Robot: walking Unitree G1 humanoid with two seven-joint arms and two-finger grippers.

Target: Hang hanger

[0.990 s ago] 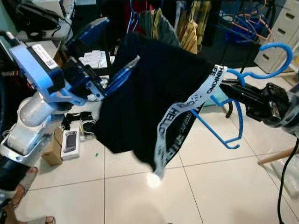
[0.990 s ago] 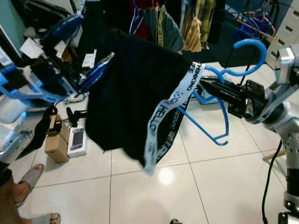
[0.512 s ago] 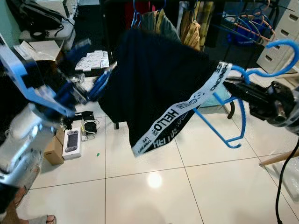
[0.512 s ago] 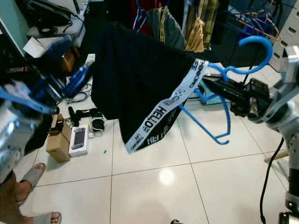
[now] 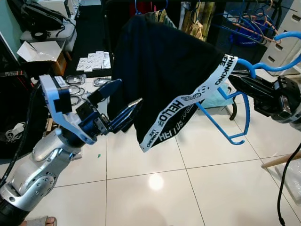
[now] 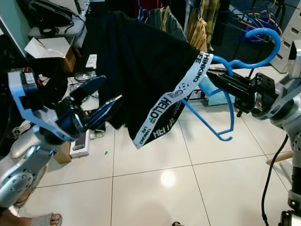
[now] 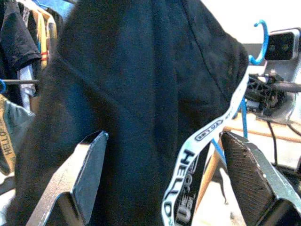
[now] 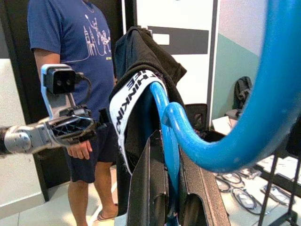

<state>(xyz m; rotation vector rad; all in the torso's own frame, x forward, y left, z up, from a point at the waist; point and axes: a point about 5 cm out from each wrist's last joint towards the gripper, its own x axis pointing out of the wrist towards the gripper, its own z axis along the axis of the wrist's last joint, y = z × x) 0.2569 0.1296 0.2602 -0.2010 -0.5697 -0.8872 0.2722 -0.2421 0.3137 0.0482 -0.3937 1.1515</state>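
The right tool (image 6: 221, 81) clenches the blue plastic hanger (image 6: 244, 61), its hook seemingly pointing upward; the black garment (image 5: 160, 70) drapes leftward toward the released left tool (image 5: 120, 106).

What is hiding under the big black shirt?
A blue hanger, gripped by the right gripper, pokes out beside the black shirt. Its far arm is covered by the cloth.

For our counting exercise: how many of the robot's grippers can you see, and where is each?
2. The left gripper is open beside the black garment; the right gripper is shut on the blue hanger carrying it.
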